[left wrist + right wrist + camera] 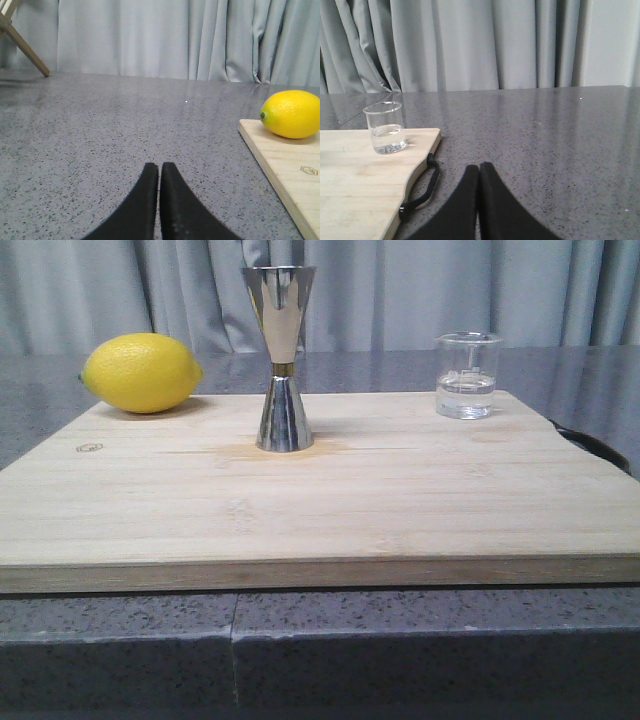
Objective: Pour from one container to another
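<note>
Glass beaker [467, 375], fragile, slick, part-filled, sits at the jigger's [281, 358] three o'clock; best gripped mid-wall. Both hands [159, 172] [479, 175] rest pressed together, empty.

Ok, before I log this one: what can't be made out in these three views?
- Jigger: front view looks from the side, so the inside of its top cup is hidden; absent from both wrist views.
- Beaker markings: too small to read in front or right wrist view.
- Both arms: outside the front view; only the left gripper and right gripper tips show.
- Cutting board strap: absent from the left wrist view.
</note>
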Robot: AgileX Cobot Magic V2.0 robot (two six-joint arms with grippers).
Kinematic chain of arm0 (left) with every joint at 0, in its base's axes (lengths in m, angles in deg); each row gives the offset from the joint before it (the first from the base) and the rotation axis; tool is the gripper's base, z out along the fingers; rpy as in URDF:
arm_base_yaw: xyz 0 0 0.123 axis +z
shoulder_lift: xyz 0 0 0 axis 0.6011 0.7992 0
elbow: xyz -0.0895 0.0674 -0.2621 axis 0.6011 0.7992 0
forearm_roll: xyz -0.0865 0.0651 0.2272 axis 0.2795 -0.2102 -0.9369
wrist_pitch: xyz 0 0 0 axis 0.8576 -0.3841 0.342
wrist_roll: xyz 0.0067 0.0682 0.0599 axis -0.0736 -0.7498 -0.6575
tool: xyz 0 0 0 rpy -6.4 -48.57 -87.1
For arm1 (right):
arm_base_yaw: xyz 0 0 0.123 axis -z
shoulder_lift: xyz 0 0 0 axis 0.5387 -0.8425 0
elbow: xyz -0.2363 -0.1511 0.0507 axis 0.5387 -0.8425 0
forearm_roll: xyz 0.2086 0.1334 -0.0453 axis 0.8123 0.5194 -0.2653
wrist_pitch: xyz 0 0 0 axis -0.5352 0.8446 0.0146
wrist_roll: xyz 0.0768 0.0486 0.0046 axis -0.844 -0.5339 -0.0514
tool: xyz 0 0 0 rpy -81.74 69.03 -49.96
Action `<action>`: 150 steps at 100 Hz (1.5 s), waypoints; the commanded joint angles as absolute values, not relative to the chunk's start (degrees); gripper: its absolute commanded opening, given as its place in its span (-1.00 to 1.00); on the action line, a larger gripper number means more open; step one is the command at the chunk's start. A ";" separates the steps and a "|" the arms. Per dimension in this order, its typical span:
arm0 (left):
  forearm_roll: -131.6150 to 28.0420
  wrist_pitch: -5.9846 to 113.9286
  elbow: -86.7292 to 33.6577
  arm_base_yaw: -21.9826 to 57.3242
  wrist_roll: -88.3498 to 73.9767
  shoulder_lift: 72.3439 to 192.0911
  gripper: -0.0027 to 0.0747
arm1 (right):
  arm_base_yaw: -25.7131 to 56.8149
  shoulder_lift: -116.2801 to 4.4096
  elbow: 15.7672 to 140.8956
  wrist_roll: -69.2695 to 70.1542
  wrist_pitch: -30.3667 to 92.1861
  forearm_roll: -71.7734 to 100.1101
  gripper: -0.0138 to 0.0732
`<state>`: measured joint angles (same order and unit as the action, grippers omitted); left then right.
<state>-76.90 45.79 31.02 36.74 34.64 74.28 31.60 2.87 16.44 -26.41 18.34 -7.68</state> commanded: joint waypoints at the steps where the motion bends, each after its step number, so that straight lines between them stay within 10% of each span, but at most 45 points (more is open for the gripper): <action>1: -76.97 41.14 31.26 36.78 34.86 72.84 -0.98 | 31.97 4.25 15.49 -26.27 13.83 -8.05 -0.85; 100: -76.97 35.48 30.87 36.78 34.86 72.84 -0.98 | 31.97 4.25 16.27 -26.27 9.49 -7.57 -0.85; 150: -77.35 50.15 9.70 36.78 34.86 81.76 -0.98 | 31.97 -6.43 40.53 -26.27 31.18 -6.52 -0.85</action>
<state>-76.90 50.39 15.25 36.74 34.64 77.38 31.60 -1.62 34.60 -26.41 31.14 -6.59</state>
